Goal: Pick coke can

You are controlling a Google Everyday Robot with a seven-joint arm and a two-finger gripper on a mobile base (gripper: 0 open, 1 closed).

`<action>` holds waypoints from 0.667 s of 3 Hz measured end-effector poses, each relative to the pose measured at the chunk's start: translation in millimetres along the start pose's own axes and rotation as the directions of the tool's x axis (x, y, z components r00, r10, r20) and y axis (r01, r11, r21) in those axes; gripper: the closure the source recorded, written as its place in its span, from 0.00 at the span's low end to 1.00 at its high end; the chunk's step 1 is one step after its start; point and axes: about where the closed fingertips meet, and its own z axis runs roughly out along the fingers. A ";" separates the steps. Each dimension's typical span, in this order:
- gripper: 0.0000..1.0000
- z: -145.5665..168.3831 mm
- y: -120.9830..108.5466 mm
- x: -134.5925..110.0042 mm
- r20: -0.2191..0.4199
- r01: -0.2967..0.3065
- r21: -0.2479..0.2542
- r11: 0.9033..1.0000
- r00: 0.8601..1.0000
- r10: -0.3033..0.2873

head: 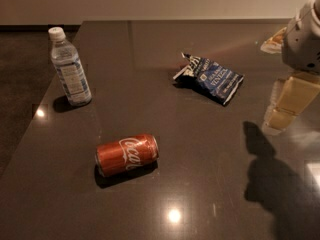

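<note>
The coke can (127, 154) lies on its side on the dark table (200, 184), left of centre and near the front, with its white script facing up. My gripper (284, 111) hangs at the right edge of the view on its white arm (305, 36), above the table. It is well to the right of the can and somewhat farther back, and nothing shows in it. Its shadow (272, 176) falls on the table below it.
A clear water bottle (70, 74) with a white cap stands upright at the table's left edge. A dark blue snack bag (212, 79) lies at the back centre. The table's left edge drops to a dark floor (20, 84).
</note>
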 end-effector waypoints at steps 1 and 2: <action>0.00 15.8 1.2 -26.7 0.051 0.044 -0.030 0.999 0.998 -0.042; 0.00 45.8 11.9 -72.5 0.098 0.128 -0.085 0.988 0.988 -0.119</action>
